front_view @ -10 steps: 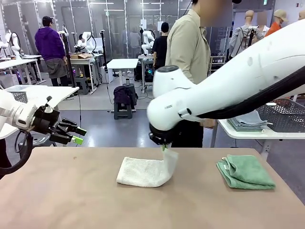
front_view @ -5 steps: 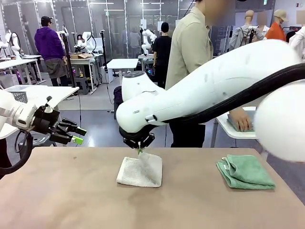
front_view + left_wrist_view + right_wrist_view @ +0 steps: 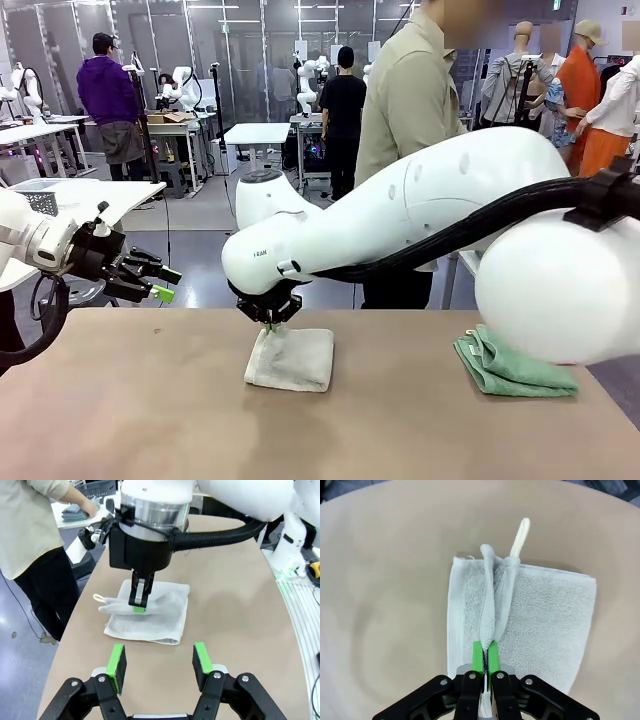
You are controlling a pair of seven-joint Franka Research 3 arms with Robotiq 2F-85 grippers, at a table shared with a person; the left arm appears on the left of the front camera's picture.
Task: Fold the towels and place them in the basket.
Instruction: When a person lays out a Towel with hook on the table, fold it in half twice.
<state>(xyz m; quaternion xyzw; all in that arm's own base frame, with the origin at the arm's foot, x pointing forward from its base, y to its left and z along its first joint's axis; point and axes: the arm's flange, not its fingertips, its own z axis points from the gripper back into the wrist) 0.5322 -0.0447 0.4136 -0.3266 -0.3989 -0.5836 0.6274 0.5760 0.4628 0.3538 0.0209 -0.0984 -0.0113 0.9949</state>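
Note:
The cream white towel [image 3: 291, 358] lies folded in half on the table's middle, its corner loop [image 3: 520, 534] sticking out. My right gripper [image 3: 270, 318] reaches across from the right and is shut on that towel's raised top edge [image 3: 492, 605], low over its left side. In the left wrist view the same gripper [image 3: 138, 607] pinches the cloth. The mint green towel [image 3: 505, 366] lies folded at the table's right. My left gripper [image 3: 165, 284] hangs open in the air above the table's left part, pads [image 3: 117, 661] apart. A dark grey mesh basket [image 3: 97, 487] stands on a side table.
A person in a beige shirt [image 3: 410, 100] stands at the far side, one hand [image 3: 90, 505] on folded grey cloths [image 3: 72, 513] on the white side table. The right arm's big white links [image 3: 450, 200] span the table's right half. Another mesh basket [image 3: 40, 202] sits far left.
My right gripper swept leftward with the cream towel's right edge, laying it over into a half fold, and came down at the left edge. The left arm stayed still.

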